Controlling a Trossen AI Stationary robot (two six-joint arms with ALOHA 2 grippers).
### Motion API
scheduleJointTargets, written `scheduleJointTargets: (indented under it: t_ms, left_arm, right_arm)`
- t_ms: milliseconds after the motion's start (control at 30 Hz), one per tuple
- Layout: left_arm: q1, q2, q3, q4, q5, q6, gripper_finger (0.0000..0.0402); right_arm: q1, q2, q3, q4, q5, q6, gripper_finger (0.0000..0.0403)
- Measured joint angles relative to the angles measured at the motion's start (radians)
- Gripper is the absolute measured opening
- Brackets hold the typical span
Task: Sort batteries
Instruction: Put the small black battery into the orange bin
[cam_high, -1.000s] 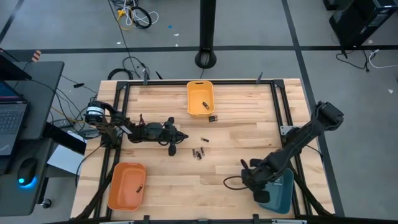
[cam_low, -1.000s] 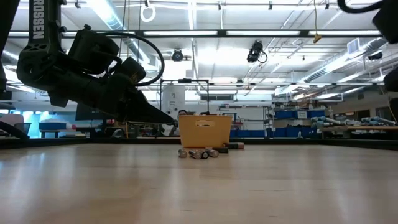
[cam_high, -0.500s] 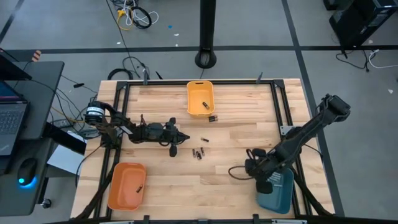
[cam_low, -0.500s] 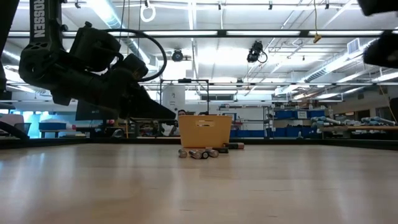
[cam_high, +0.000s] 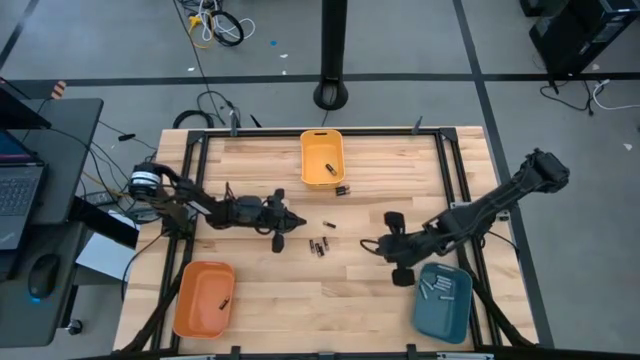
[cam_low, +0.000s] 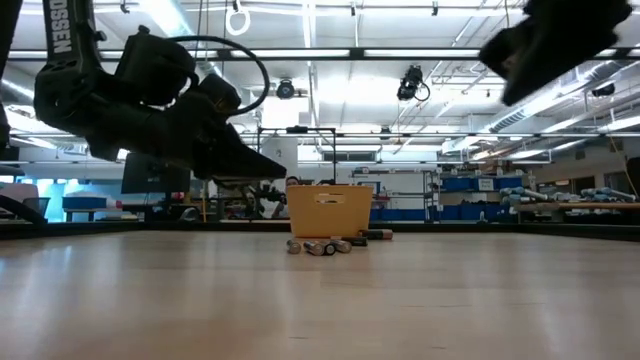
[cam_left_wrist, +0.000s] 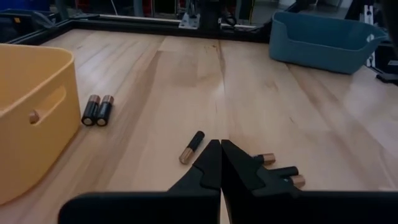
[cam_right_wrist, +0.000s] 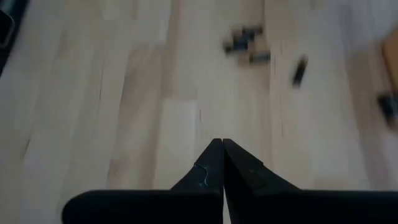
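small dark cylindrical batteries (cam_high: 318, 246) loose mid wooden counter (cam_high: 380, 190), between both arms | left gripper (cam_high: 296, 219) fingers pressed together, empty, just left of cluster, nearer | right gripper (cam_high: 368, 244) fingers together, empty, further right

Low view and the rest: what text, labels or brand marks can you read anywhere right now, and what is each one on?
"ROSSEN", white letters running down the dark arm link at the upper left of the low view; the word is cut off at the frame edge.
Pale label on the yellow bin: too small to read.
Batteries: no print legible.
Blue bin and orange bin: no text visible.
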Motion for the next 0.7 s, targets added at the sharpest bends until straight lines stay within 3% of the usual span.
scheduleJointTargets:
  t_ms: [167,533,700]
  left_arm:
    - [0.0,-0.094,0.0,-0.11,0.0,0.005,0.0008]
    - [0.0,-0.229,0.019,-0.355,-0.002,0.029,0.0008]
    - [0.0,-0.229,0.084,-0.493,-0.008,0.03,0.0008]
  right_arm:
    - [-0.073,0.0,-0.098,0.249,-0.051,-0.124,0.0008]
    - [-0.236,0.01,-0.375,0.808,-0.097,-0.132,0.0008]
    - [-0.297,0.095,-0.398,0.906,-0.09,-0.094,0.0016]
